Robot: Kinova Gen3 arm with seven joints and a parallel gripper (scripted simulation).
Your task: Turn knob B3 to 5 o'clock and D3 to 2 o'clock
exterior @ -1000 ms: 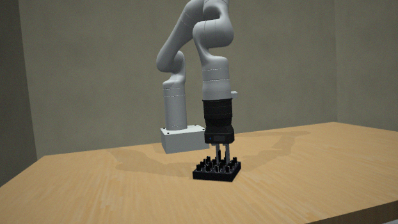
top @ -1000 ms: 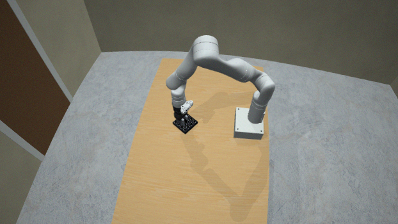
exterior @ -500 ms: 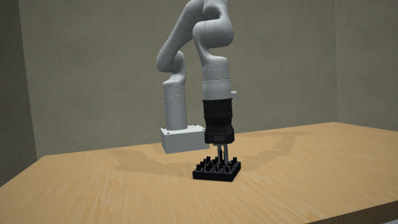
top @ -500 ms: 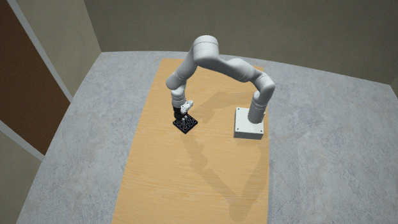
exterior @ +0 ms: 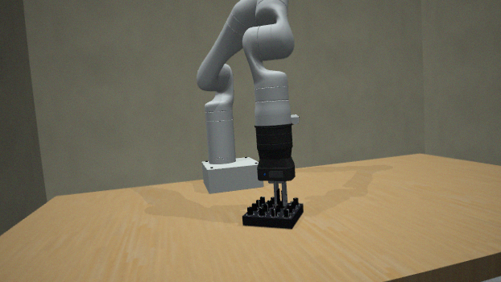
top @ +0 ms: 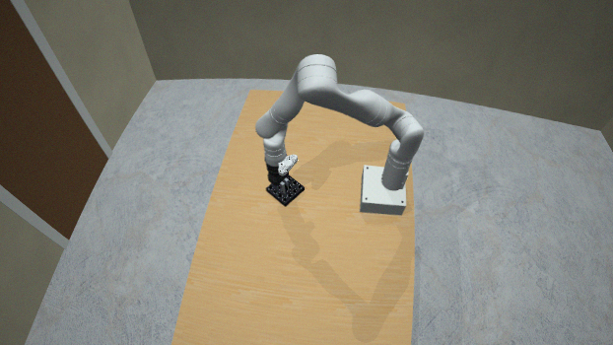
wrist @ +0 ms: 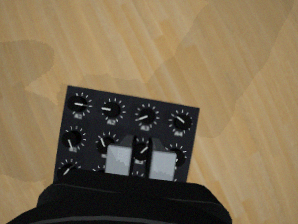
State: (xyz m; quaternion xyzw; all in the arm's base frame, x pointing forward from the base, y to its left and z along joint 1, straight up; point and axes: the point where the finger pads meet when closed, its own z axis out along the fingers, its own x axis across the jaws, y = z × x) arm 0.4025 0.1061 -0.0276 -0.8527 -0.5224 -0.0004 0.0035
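The black knob box (top: 285,202) (exterior: 266,221) (wrist: 126,127) stands flat on the table. In the wrist view its names are nearly upright, with row A at the far edge. My gripper (top: 284,192) (exterior: 280,202) (wrist: 141,151) points straight down over the box. Its two grey fingers stand close on the left and right sides of knob B3 (wrist: 142,149) and appear shut on it. The white line on B3 points to the upper right, between about 1 and 2 o'clock. Knob D3 is hidden by the gripper body in the wrist view, and its line cannot be read in the top and exterior views.
Knobs B2 (wrist: 104,144) and B4 (wrist: 177,157) stand close outside the fingers. Knobs A1 (wrist: 78,104), A2 (wrist: 111,108), A3 (wrist: 146,116) and A4 (wrist: 181,121) show fully. Row C is mostly covered. The arm's base block (top: 383,209) (exterior: 231,180) stands away from the box.
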